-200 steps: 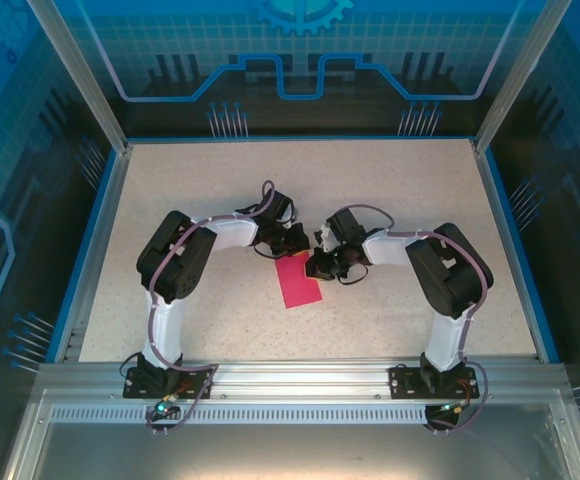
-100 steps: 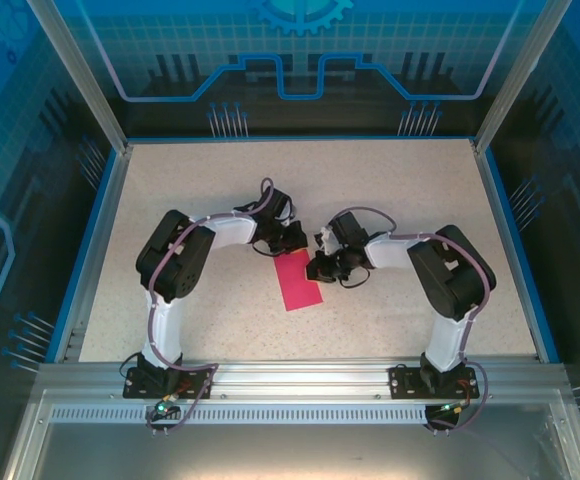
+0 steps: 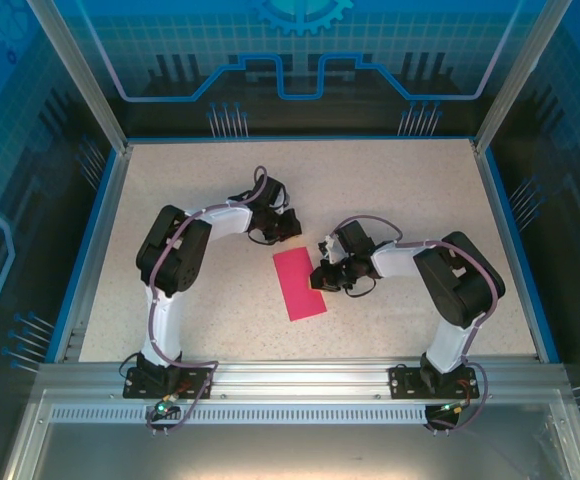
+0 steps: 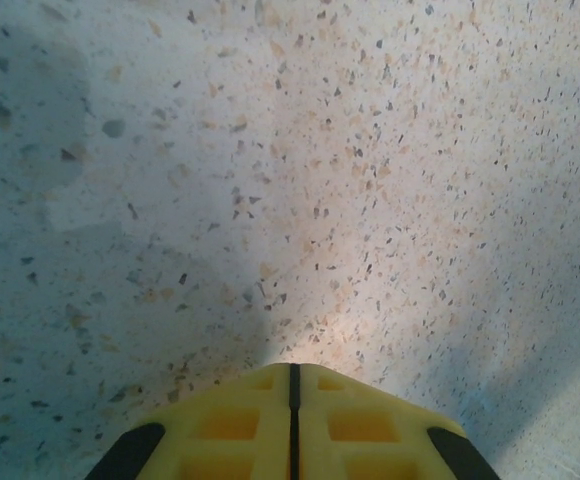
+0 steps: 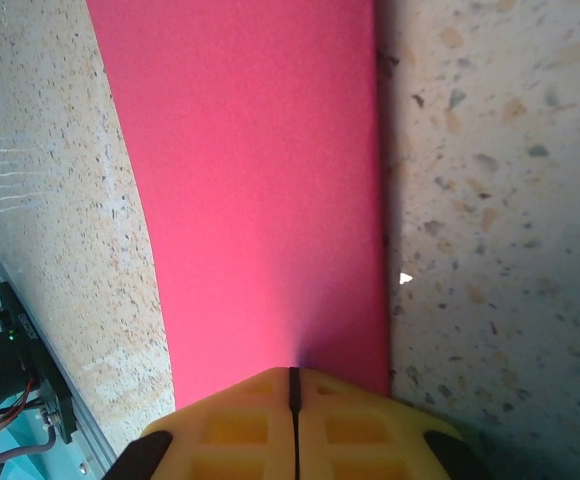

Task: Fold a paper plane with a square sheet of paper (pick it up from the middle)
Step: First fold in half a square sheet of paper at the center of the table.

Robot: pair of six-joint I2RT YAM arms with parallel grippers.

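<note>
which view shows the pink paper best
The top external view: the whole pink paper lies on the table, its shape clear. The right wrist view shows a close stretch, cut off by the frame and the right hand.

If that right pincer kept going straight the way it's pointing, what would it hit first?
The pink paper: the closed right pincer points straight across it, with its tips at the paper's near edge. Whether they touch it is unclear, and the table lies just beneath.

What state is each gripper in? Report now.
Left gripper: shut, empty, over bare table.
Right gripper: shut at the edge of the pink paper; grip cannot be told.
</note>
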